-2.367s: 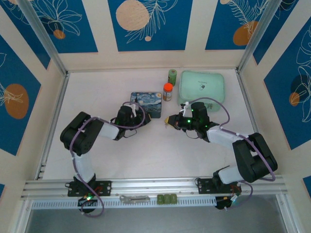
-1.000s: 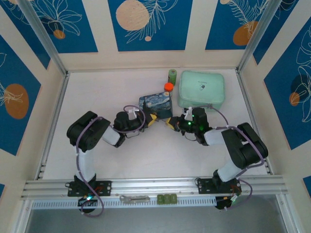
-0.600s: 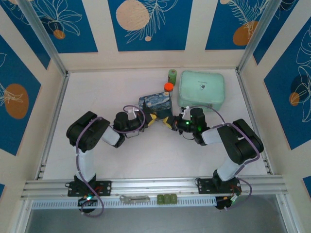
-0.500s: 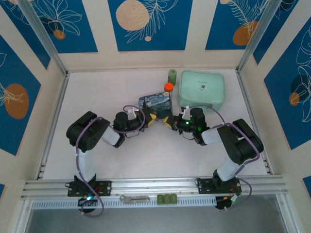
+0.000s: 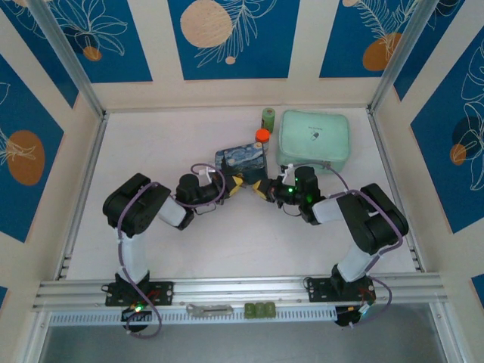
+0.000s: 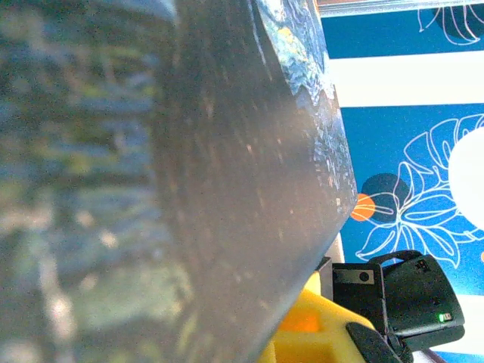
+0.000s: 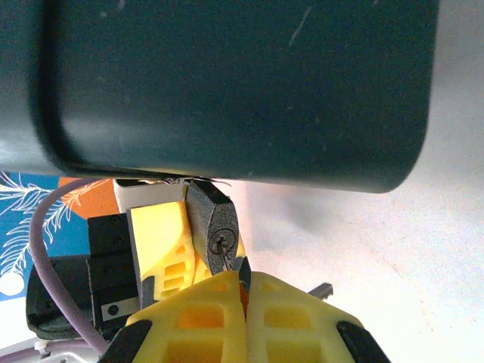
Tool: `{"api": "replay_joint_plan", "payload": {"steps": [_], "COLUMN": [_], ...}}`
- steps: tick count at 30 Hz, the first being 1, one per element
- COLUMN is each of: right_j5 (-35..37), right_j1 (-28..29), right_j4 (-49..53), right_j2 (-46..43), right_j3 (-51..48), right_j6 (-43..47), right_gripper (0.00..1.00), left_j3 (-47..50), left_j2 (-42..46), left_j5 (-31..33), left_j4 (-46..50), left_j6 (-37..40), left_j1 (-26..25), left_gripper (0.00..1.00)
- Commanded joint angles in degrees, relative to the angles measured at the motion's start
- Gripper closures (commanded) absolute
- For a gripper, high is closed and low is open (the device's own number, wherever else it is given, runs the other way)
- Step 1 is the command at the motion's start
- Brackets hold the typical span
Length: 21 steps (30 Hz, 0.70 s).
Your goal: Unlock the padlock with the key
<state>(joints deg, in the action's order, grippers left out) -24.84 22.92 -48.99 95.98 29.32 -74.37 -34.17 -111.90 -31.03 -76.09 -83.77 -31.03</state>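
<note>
Pinching the key (image 7: 225,262), the right gripper (image 7: 244,281) sets its tip at the keyhole of the padlock (image 7: 218,233) just ahead; the left gripper (image 5: 237,186) clamps that padlock beneath the painted box (image 7: 227,83).

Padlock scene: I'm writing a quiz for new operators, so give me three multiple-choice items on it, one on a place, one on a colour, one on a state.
1. Where is the padlock?
A) just below the painted box's dark edge
B) on the green case
C) on the near rail

2. What colour are the right gripper's fingers?
A) red
B) white
C) yellow

3. How is the right gripper?
A) wide open
B) shut on the key
C) shut on a bottle

Answers:
1 A, the right wrist view shows it right under that edge.
2 C, both fingers are yellow there.
3 B, the fingers meet on the thin key, its tip at the padlock.
</note>
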Motion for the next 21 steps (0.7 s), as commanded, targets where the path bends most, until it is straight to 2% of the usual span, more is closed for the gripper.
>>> {"api": "replay_joint_plan", "payload": {"steps": [1, 12, 21], "right_j5": [-1.51, -6.79, -6.69], "right_j1": [1.24, 2.92, 2.66], "right_j4": [-1.34, 3.19, 11.23], "right_j2": [1.62, 6.3, 6.2], "right_j3": [3.27, 10.95, 14.95], "right_j6": [-0.28, 0.37, 10.38], "right_gripper": [1.0, 1.0, 1.0], "left_j3": [-0.96, -2.34, -3.58], "left_j2": [2.71, 2.74, 3.53], "left_j5": [-6.01, -11.16, -17.28], "left_j4": [-4.59, -4.59, -4.59], "left_j6": [-0.36, -0.82, -1.79], "left_j1": [-1.29, -2.1, -2.17], "left_gripper": [1.0, 1.0, 1.0]}}
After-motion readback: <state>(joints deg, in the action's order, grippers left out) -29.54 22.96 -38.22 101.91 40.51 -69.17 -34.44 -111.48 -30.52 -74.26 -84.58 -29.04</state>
